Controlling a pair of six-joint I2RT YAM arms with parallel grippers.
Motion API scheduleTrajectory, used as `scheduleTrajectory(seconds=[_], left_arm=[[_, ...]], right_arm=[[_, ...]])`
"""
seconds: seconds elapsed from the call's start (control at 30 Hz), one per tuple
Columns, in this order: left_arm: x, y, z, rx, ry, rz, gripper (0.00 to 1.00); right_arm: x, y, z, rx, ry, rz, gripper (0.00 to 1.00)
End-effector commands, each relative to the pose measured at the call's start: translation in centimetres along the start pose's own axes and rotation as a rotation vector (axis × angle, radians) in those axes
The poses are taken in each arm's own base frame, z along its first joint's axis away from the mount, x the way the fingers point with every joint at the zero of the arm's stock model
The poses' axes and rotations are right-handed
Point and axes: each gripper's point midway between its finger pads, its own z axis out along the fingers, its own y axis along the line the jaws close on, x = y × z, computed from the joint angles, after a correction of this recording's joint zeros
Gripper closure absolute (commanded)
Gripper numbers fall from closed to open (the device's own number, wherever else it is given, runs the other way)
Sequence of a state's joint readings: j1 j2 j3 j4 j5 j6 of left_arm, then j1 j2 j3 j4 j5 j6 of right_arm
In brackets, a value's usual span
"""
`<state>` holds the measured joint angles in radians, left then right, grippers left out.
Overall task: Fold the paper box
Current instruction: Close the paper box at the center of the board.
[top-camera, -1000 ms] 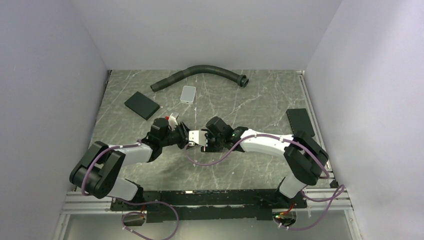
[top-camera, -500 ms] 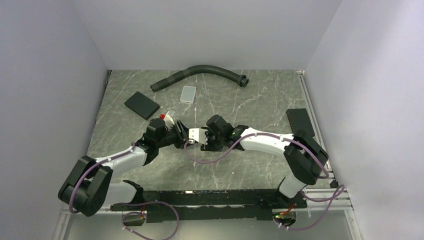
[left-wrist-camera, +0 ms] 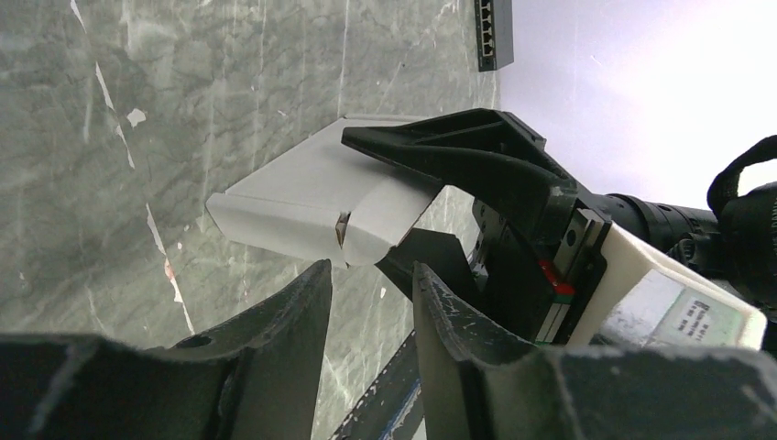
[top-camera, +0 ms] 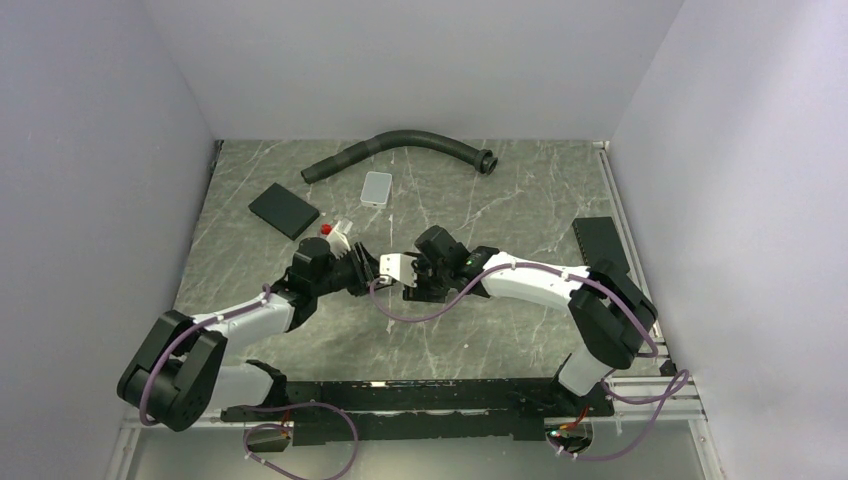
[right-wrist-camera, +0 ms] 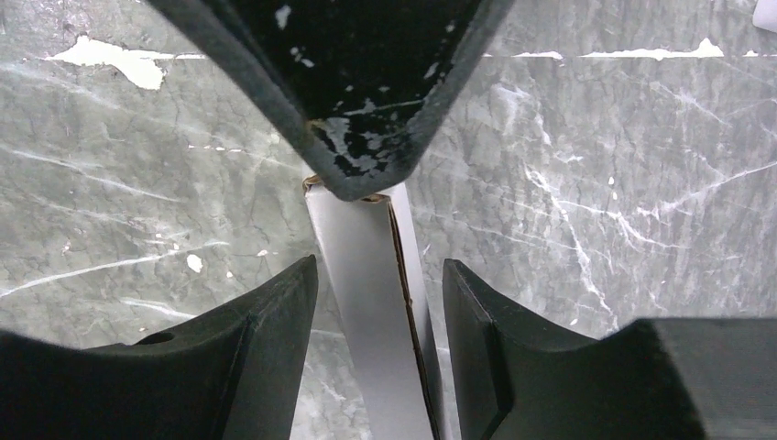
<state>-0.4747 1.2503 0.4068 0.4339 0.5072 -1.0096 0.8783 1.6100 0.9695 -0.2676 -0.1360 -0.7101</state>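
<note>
The paper box (top-camera: 392,266) is a slim white carton standing on the table between the two grippers at mid-table. My right gripper (top-camera: 410,274) is half open around it. In the left wrist view one black finger (left-wrist-camera: 458,151) lies along the box (left-wrist-camera: 293,202) top and the other sits under its curled end flap. In the right wrist view the box (right-wrist-camera: 366,302) runs edge-on between the jaws of the right gripper (right-wrist-camera: 380,270), with strips of table on both sides. My left gripper (top-camera: 370,268) is open with nothing between its jaws. One left finger (right-wrist-camera: 366,92) meets the box's far end.
A black hose (top-camera: 400,143) curves along the back. A light grey tile (top-camera: 377,187) and a black pad (top-camera: 284,210) lie at the back left. A black flat device (top-camera: 600,243) sits by the right rail. Walls close in left, right and behind.
The left arm has stretched out lower and further left. Its gripper has eased slightly back from the box. The box has hardly moved in the right gripper.
</note>
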Motion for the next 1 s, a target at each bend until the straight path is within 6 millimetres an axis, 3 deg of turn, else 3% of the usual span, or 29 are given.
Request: scheduleTrajectory(seconds=[0.0, 0.57, 0.8, 0.97], left_arm=[[-1.0, -1.3, 0.2, 0.056, -0.028, 0.080, 0.58], [-0.9, -2.7, 1.6, 0.142, 0.028, 0.061, 0.83], [-0.5, -2.8, 1.5, 0.150, 0.044, 0.058, 0.84], [-0.4, -3.1, 1.2, 0.159, 0.046, 0.062, 0.78]], right_arm=[[-1.9, -1.2, -1.0, 0.024, -0.053, -0.002, 0.44], [-2.2, -1.1, -1.2, 0.020, -0.065, 0.001, 0.45], [-2.1, -1.1, -1.1, 0.017, -0.064, 0.004, 0.46], [-2.1, -1.1, -1.1, 0.017, -0.064, 0.003, 0.46]])
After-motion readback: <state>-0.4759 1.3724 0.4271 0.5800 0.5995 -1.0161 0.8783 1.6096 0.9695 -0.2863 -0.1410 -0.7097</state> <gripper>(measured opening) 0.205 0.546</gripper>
